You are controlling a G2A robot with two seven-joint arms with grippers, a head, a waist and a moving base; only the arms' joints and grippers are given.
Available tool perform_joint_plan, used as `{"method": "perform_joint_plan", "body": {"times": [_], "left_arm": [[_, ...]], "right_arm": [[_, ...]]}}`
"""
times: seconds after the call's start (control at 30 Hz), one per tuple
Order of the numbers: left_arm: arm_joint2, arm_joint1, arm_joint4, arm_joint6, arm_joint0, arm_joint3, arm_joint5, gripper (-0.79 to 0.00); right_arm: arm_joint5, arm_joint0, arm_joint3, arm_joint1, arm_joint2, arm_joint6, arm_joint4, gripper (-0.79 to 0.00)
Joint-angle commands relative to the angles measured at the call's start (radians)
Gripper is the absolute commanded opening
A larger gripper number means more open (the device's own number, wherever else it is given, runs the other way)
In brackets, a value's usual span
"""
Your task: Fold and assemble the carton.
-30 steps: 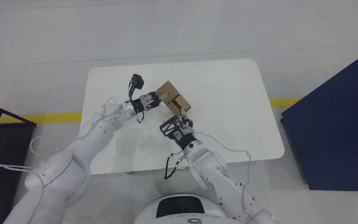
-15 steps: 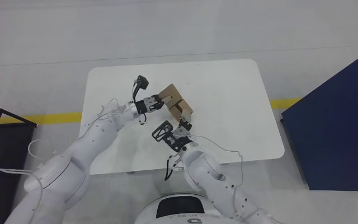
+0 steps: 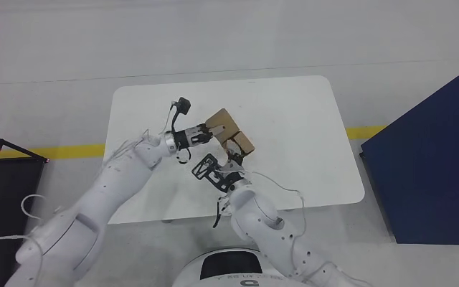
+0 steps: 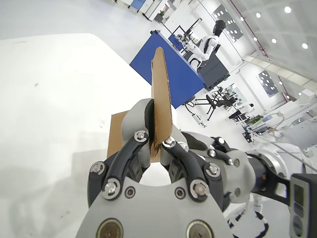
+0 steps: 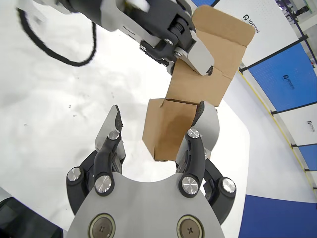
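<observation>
The right gripper (image 5: 158, 112) is spread wide, and the lower folded section of the carton (image 5: 198, 85) is taken in between its fingers, one finger being pressed against the cardboard while the other is kept well apart. Just beyond, the left gripper (image 4: 158, 125) is clamped tight on an upright flap, which is seen edge-on from that arm's own wrist. From above, the carton is found over the white table (image 3: 301, 129), near its middle, flanked by both grippers. Logo lettering is carried on the white and blue panels (image 5: 284, 58) behind, and is left unread.
</observation>
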Motion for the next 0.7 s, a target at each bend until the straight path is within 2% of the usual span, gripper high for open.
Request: {"method": "perform_joint_plan", "body": {"times": [0.0,0.1,0.23,0.27,0.57,0.67], "left_arm": [[-0.018,0.011,-0.015,-0.024,0.019,-0.033,0.011,-0.785],[-0.046,0.026,-0.038,-0.057,0.043,-0.073,0.024,-0.785],[-0.08,0.042,-0.079,-0.092,0.072,-0.117,0.034,-0.785],[-0.087,0.045,-0.086,-0.102,0.077,-0.125,0.037,-0.785],[-0.127,0.058,-0.136,-0.155,0.118,-0.178,0.072,-0.785],[-0.137,0.06,-0.141,-0.164,0.126,-0.185,0.083,-0.785]], "right_arm": [[0.0,0.009,0.009,-0.006,-0.01,0.014,-0.002,-0.175],[-0.002,0.018,0.02,-0.013,-0.018,0.034,-0.009,-0.225],[-0.002,0.021,0.026,-0.02,-0.022,0.046,-0.014,-0.382],[-0.001,0.021,0.026,-0.021,-0.022,0.049,-0.015,-0.397],[0.033,-0.007,0.004,-0.026,-0.006,0.044,-0.052,-0.434],[0.051,-0.015,-0.004,-0.028,0.003,0.037,-0.056,-0.413]]}}
